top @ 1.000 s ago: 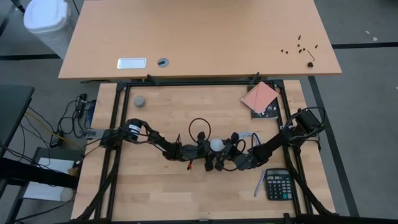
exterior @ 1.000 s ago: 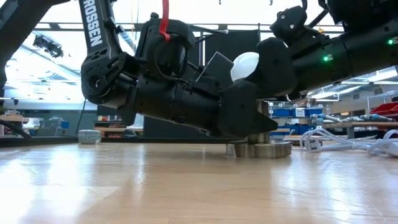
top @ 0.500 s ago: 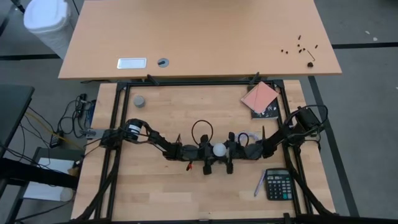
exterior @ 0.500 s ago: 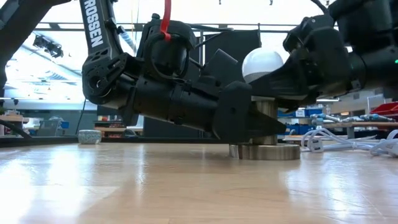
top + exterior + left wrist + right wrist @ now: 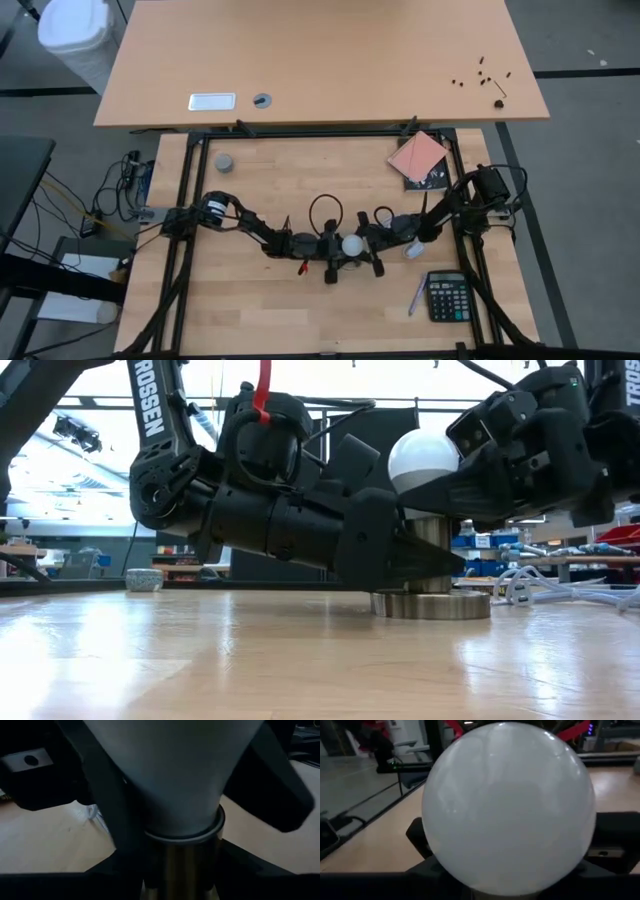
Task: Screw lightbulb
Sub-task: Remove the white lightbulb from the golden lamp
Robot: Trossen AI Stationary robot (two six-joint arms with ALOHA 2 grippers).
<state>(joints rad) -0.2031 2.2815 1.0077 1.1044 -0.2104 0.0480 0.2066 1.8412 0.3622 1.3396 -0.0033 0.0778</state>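
High view: You are looking at both arms meeting at mid-table, with the lightbulb (image 5: pixel 352 244) sitting between them; the left gripper (image 5: pixel 333 252) is reaching in from 9 o'clock and the right gripper (image 5: pixel 371 247) from 3 o'clock. A calculator (image 5: pixel 445 297) is lying toward 4 o'clock, a pink pad (image 5: pixel 417 156) toward 1 o'clock, a small grey cap (image 5: pixel 224 162) toward 10 o'clock.

Low view: You are seeing the bulb standing upright in the metal socket (image 5: pixel 431 601), its white head showing above the dark fingers. The right gripper is closing on the head. The left gripper is bracing around the socket's neck, jaws standing fairly wide.

Left wrist view: You are facing the bulb's pale neck entering the socket's metal collar (image 5: pixel 183 831); whether the threads are fully seated cannot be told.

Right wrist view: You are watching the glossy head filling the frame, the gripper's fingers (image 5: pixel 425 842) pressing its sides.

Handling: You are likely dealing with a light, smooth, slippery and fragile shell; holding the widest part of the head, lightly and evenly, looks wisest.

Socket: It probably wants holding steady while the bulb is turning.
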